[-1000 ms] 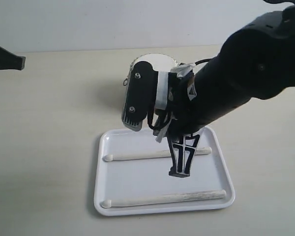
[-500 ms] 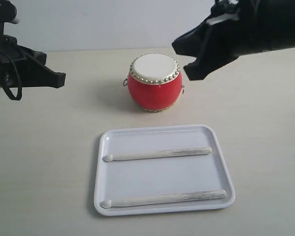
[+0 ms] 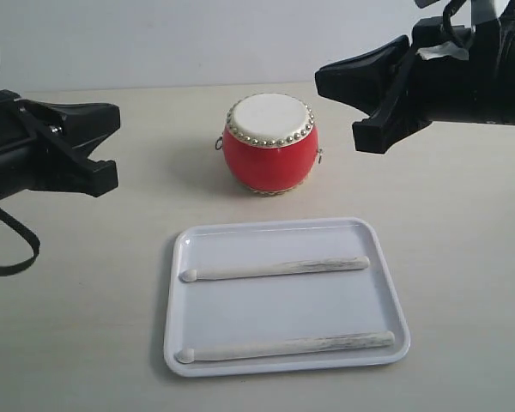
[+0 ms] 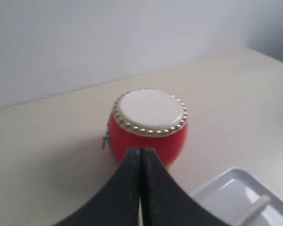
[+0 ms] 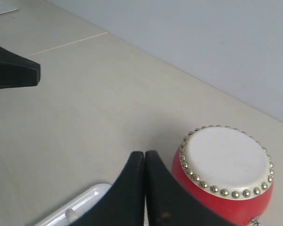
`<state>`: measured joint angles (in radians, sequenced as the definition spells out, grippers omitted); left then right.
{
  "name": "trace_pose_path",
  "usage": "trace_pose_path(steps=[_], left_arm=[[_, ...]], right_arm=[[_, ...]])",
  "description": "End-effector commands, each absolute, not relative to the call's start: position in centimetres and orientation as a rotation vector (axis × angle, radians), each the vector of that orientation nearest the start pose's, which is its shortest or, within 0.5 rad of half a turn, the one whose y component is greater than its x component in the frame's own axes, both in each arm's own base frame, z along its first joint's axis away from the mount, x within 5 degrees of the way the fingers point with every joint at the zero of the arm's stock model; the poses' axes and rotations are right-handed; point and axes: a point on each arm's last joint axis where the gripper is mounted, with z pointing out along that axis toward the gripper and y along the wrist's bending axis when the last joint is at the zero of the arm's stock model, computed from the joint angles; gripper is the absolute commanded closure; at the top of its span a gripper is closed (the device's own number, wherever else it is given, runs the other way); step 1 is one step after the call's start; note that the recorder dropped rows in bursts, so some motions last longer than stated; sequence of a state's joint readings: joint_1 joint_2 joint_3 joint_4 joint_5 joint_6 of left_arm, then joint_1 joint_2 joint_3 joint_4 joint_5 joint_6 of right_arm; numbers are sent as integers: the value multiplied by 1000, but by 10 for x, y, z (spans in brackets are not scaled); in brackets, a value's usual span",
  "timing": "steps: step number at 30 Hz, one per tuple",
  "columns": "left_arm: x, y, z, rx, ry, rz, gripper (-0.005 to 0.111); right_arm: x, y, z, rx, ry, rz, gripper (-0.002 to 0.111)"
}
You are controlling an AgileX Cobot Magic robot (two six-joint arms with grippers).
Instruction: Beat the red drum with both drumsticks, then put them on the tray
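Drumsticks (image 3: 275, 269) inside tray (image 3: 283, 305) rim; left gripper (image 4: 140, 150), right gripper (image 5: 145, 154) pressed together, well clear of red drum (image 3: 270, 159).

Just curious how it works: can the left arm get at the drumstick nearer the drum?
Probably yes. That drumstick lies uncovered on the tray, with nothing between it and the left end effector, which is shut and would have to open first.
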<state>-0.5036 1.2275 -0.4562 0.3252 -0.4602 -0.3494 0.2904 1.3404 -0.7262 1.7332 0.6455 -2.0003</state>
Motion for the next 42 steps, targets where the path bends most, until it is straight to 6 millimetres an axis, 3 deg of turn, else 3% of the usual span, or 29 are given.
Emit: trace_pose_path(steps=[1, 17, 22, 24, 27, 31, 38, 42], left_arm=[[192, -134, 243, 562, 1700, -673, 107], [193, -132, 238, 577, 1748, -624, 107], [193, -132, 237, 717, 1693, -497, 107], [191, -128, 237, 688, 1734, -493, 107], [183, -117, 240, 578, 1838, -491, 107], [165, -87, 249, 368, 1908, -452, 107], [112, -24, 258, -37, 1846, -308, 107], [84, -4, 254, -186, 1774, -226, 107]], right_arm=[[242, 127, 270, -875, 1742, 652, 108], [242, 127, 270, -877, 1740, 653, 108], [242, 127, 270, -877, 1740, 653, 108], [242, 127, 270, -877, 1740, 653, 108], [242, 127, 270, -879, 1737, 657, 108], [242, 127, 270, -879, 1737, 657, 108], [242, 127, 270, -879, 1737, 657, 108], [242, 127, 270, -879, 1737, 657, 108]])
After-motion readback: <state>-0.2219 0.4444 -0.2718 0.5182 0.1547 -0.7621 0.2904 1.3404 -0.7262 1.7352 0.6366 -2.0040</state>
